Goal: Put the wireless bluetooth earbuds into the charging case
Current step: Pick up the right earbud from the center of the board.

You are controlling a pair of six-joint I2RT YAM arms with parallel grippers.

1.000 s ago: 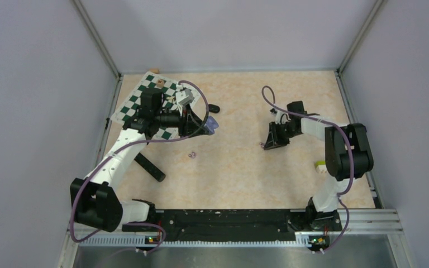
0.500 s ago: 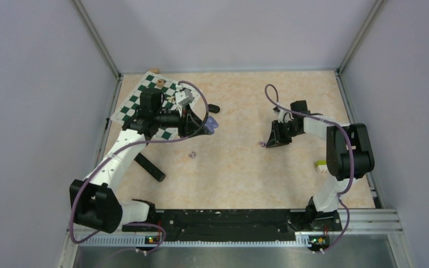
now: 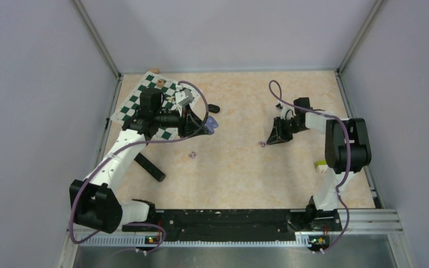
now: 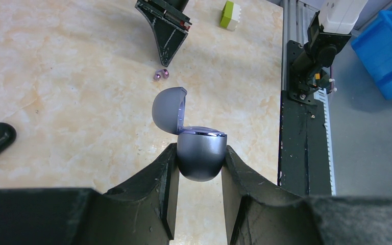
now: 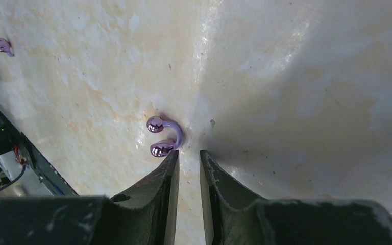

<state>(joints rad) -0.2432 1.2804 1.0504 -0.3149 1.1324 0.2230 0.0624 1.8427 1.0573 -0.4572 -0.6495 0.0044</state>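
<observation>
My left gripper (image 4: pixel 199 153) is shut on the base of a grey-purple charging case (image 4: pixel 201 150), held off the table with its lid (image 4: pixel 168 108) hinged open; it also shows in the top view (image 3: pixel 211 125). My right gripper (image 5: pixel 189 155) rests low at the table, its jaws a narrow gap apart and empty. A pale purple earbud (image 5: pixel 164 137) lies just past its left fingertip, apart from it; it also shows in the top view (image 3: pixel 261 144). A second purple earbud (image 3: pixel 190 154) lies mid-table. No black earbuds show.
A shut black case (image 3: pixel 214 108) lies beside a green-and-white chessboard (image 3: pixel 137 103) at the far left. A black bar (image 3: pixel 149 167) lies under the left arm. A small green-white block (image 3: pixel 319 165) sits near the right arm's base.
My right gripper has drawn slightly back and to the right; the purple earbud stays where it was. The left arm and the case have not moved.
</observation>
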